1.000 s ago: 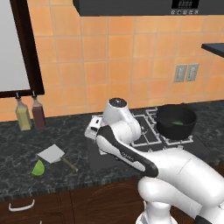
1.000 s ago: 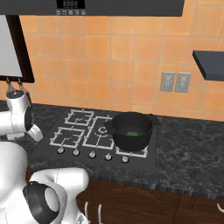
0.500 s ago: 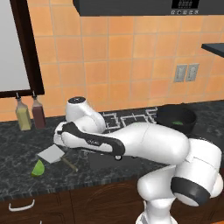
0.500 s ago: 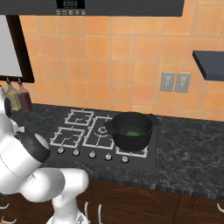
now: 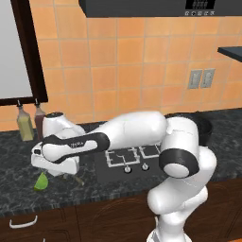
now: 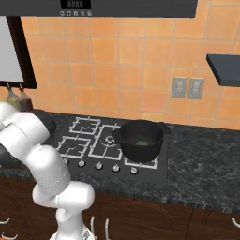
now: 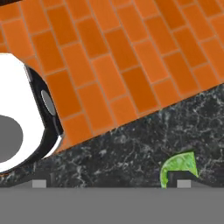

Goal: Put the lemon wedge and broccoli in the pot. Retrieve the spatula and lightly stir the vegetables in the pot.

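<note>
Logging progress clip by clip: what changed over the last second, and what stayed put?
The arm swung left from the stove, across the counter, so the open gripper now hangs over the lemon wedge, hiding the spatula blade. Nothing was gripped or released. The lemon wedge stayed on the counter, the pot stayed on its burner with the broccoli inside, and the bottles did not move.

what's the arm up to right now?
The arm has swung left over the counter, and its open gripper hovers empty by the lemon wedge, one fingertip right at it in the hand view. The pot sits on the stove with something green, probably the broccoli, inside.
</note>
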